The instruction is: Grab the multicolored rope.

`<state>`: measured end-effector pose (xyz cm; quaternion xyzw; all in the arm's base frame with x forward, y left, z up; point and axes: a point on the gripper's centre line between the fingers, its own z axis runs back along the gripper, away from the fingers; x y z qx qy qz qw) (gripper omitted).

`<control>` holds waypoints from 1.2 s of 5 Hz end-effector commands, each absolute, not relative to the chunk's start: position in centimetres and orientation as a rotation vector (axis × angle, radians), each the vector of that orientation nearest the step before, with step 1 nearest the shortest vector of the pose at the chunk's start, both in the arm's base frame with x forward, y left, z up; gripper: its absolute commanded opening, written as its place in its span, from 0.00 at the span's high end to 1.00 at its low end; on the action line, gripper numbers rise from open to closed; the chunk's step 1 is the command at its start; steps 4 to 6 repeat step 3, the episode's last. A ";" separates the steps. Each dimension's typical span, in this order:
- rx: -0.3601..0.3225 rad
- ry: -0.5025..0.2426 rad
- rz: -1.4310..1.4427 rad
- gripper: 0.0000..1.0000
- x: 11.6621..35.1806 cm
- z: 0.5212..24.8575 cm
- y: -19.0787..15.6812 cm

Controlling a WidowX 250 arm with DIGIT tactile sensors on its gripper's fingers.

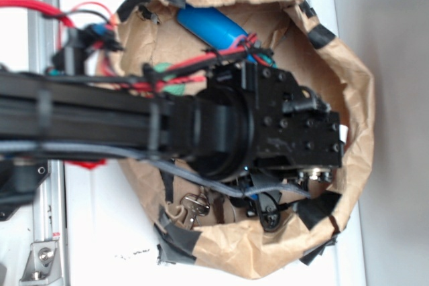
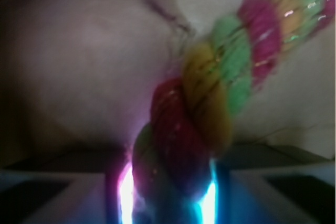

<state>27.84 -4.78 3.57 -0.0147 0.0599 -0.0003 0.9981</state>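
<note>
The thick twisted multicolored rope (image 2: 210, 98), of red, yellow and pale green strands, fills the wrist view. It runs from the upper right corner down to the bottom centre, where it passes between the two finger pads (image 2: 126, 200) of the gripper (image 2: 168, 203). The pads sit on both sides of the rope, though whether the fingers are clamped on it, and how firmly, cannot be judged. Behind the rope lies creased brown paper.

In the exterior view the rope itself is hidden beneath the black robot arm (image 1: 134, 125), which reaches into the crumpled brown paper bag (image 1: 355, 98) with black tape patches on its rim. The wrist points downward into the bag, as suits a top-down grip. A blue cylindrical bottle (image 1: 211, 26) lies at the bag's upper side, apart from the gripper.
</note>
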 end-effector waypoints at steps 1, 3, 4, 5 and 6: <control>-0.110 -0.186 -0.088 1.00 28.5 15.8 -0.4; -0.077 -0.199 -0.150 1.00 27.5 18.2 -0.7; -0.077 -0.199 -0.150 1.00 27.5 18.2 -0.7; -0.077 -0.199 -0.150 1.00 27.5 18.2 -0.7; -0.077 -0.199 -0.150 1.00 27.5 18.2 -0.7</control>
